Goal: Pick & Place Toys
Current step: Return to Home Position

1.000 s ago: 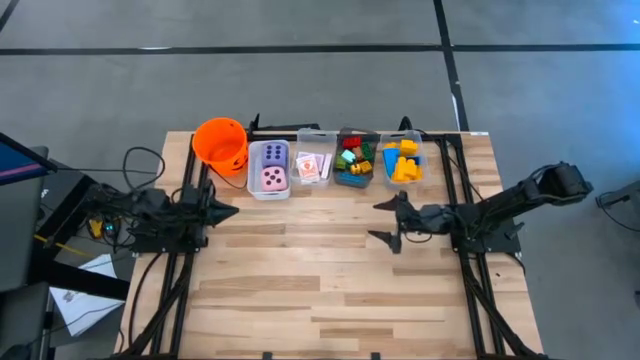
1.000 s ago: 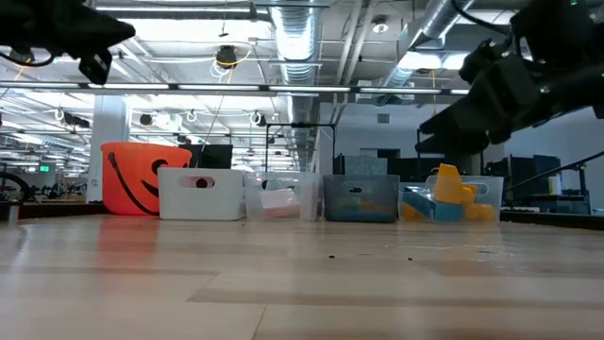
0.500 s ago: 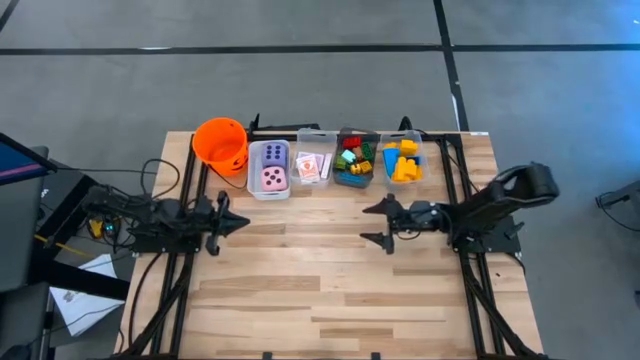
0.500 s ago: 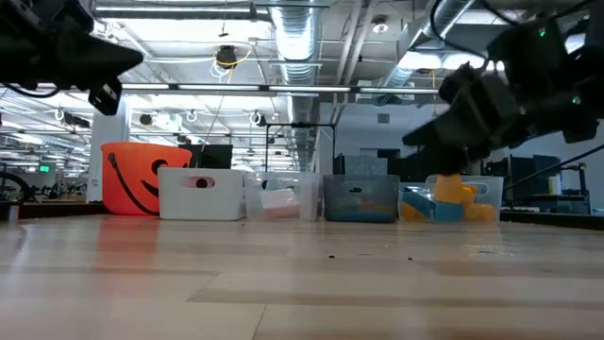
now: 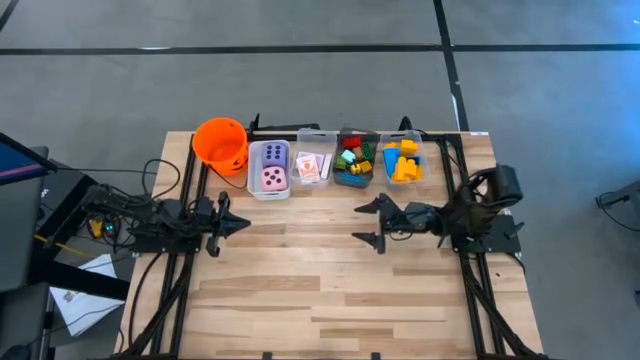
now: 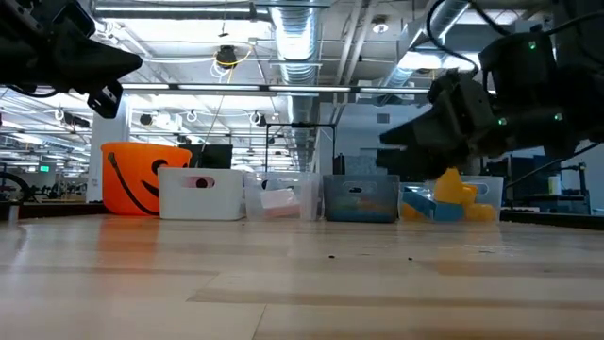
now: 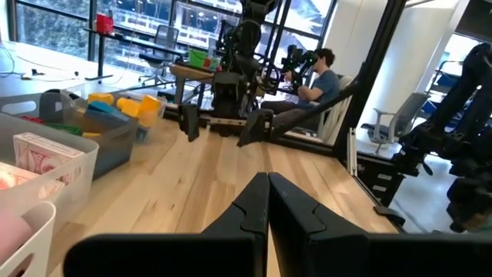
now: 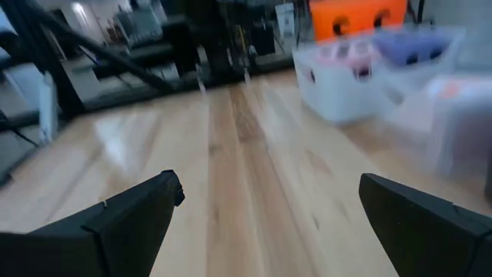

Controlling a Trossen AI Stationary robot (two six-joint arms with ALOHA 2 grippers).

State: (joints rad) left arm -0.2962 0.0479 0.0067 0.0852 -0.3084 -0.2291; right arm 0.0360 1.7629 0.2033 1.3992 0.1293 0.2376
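The toys lie in a row of bins at the table's far edge. Two dotted dice fill a white bin, cards a clear one, mixed bricks a dark one, and yellow and blue bricks the rightmost. My left gripper is shut over the table's left edge with nothing in it, pointing level toward the right. My right gripper hovers open over the table's right half, near the bins, pointing left. Nothing is between its fingers.
An orange bucket stands at the far left, beside the dice bin. Bare wooden tabletop stretches between the two grippers and toward the near edge. Beyond the table a person sits at a desk.
My right gripper has moved toward the table's left and sunk, staying open, while its elbow swung up and in toward its base. My left gripper sank a little and shifted slightly toward the right, then held still, shut throughout. The toys have not moved.
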